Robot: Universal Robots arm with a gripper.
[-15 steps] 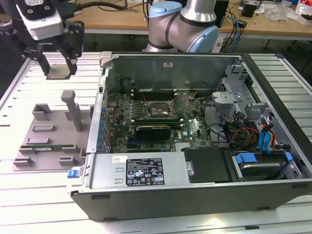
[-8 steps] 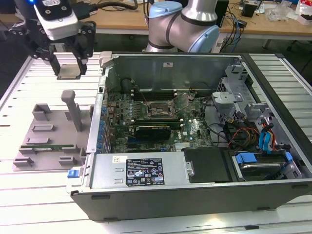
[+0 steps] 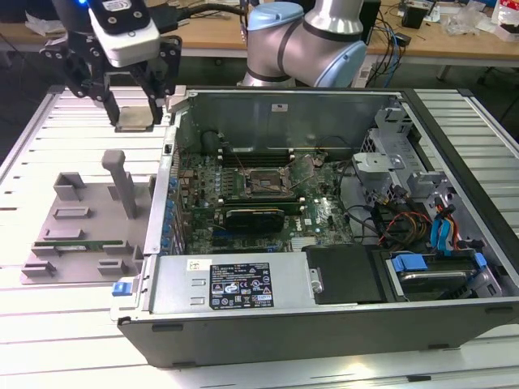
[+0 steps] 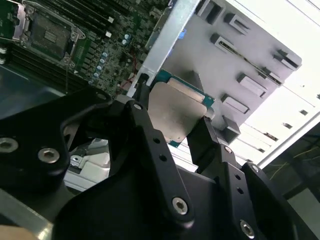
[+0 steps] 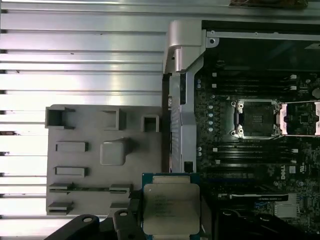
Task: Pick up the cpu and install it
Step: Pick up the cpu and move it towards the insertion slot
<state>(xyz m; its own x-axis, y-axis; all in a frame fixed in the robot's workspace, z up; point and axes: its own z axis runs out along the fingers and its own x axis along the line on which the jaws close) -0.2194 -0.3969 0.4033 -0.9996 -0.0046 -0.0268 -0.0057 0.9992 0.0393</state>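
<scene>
We grip cpu [image 5: 170, 207] by opposite edges, gripper [image 3: 137, 110] clamped narrow on it, held aloft above case side wall [image 3: 160, 203], beside grey parts tray [image 3: 81, 235]. Carry step, we judge: picked, not installed. Open socket [image 5: 255, 118] sits well apart; seating calls for square alignment and gentle descent.

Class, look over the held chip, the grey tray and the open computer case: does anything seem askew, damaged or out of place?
Nothing stands out. The end effector holds the cpu squarely by opposite edges, the socket lies open and bare, and the grey tray sits flat.
</scene>
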